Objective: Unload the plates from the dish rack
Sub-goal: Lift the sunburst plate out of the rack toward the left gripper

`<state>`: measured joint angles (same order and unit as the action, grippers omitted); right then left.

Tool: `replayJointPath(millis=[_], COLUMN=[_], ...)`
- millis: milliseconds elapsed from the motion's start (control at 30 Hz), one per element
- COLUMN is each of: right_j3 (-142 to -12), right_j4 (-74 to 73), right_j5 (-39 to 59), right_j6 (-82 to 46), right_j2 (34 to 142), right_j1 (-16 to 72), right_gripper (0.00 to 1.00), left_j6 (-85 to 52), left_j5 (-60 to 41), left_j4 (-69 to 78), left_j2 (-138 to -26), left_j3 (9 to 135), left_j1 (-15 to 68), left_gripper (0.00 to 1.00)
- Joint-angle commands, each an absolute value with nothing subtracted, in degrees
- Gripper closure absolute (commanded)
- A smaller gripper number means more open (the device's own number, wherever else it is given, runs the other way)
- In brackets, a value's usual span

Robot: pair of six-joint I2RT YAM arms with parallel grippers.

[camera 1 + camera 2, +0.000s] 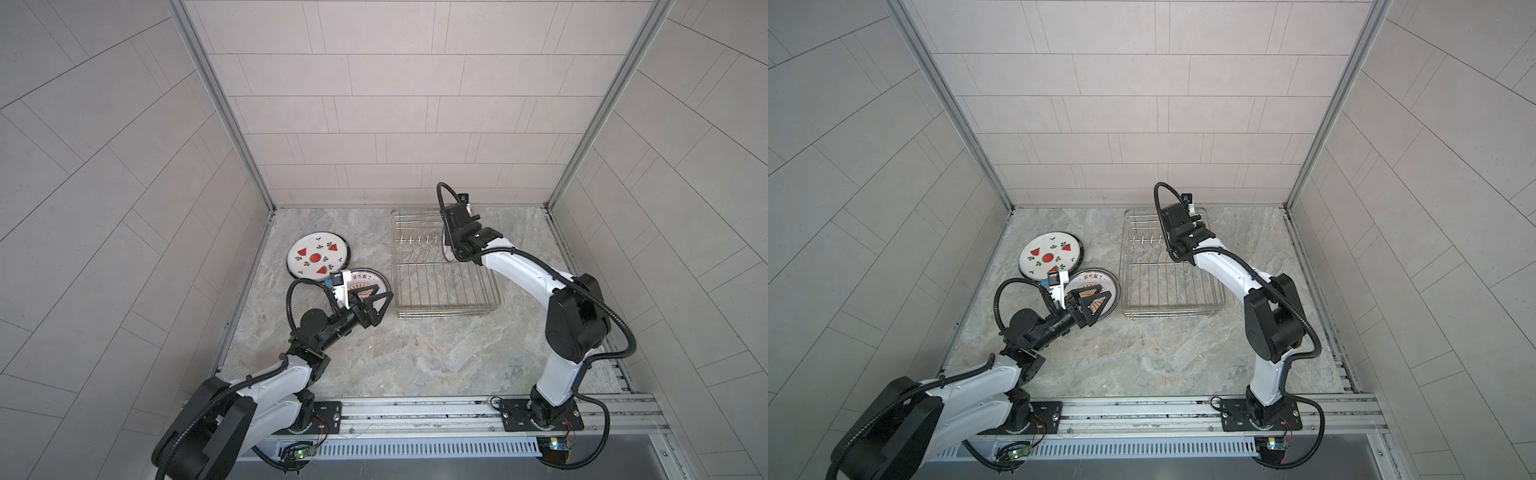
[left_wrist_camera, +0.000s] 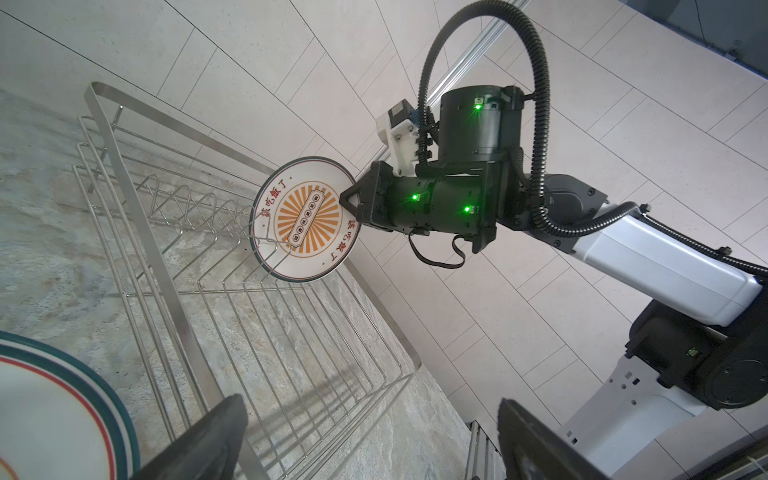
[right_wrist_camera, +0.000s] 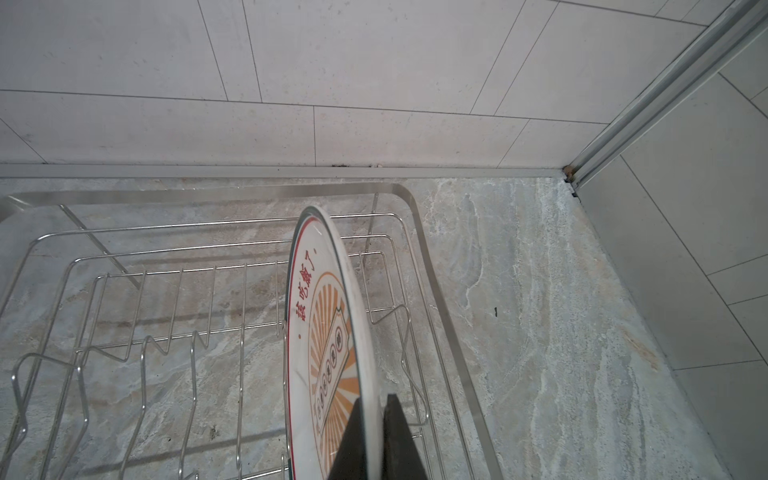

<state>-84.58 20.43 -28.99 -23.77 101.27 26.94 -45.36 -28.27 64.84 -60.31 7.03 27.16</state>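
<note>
The silver wire dish rack (image 1: 449,291) stands at the table's middle back. One small orange-sunburst plate (image 3: 328,332) with red characters stands upright among the prongs right of the rack's middle. My right gripper (image 3: 376,436) is shut on its rim; the left wrist view shows the same grip on this plate (image 2: 303,220). Left of the rack, a watermelon plate (image 1: 318,254) lies flat, beside a second sunburst plate (image 1: 368,279). My left gripper (image 1: 376,301) hovers open over that second plate, nothing between its fingers (image 2: 199,444).
The rack's other slots (image 3: 166,353) hold nothing. The back wall (image 1: 374,145) is close behind the rack, and the side walls enclose the marble table (image 1: 415,353). Both arm bases sit on the front rail (image 1: 415,411).
</note>
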Motion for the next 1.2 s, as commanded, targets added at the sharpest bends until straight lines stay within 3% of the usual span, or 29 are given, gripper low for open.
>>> replayJointPath(millis=[0,400,867,1167], right_j3=[-83.62,-75.60,-65.61,-62.84], right_j4=[19.73,16.90,9.89,4.68], right_j5=[-30.65,-26.58,-1.44,13.67], right_j6=[-23.72,-24.32,-27.56,-31.41], right_j2=[96.47,84.89,72.30,71.87], right_j1=[26.98,26.97,26.28,26.71], right_gripper=[0.93,0.92,0.91,0.90], left_j6=[-44.47,-43.74,-44.00,-45.25], left_j5=[-28.12,-26.29,-27.53,-25.79], left_j4=[64.95,61.77,59.11,59.87], left_j2=[-59.09,-55.18,-52.10,-50.99], left_j3=[6.38,5.69,5.77,4.71], left_j1=[27.37,27.46,27.51,27.61], left_gripper=[0.00,0.00,0.00,0.00])
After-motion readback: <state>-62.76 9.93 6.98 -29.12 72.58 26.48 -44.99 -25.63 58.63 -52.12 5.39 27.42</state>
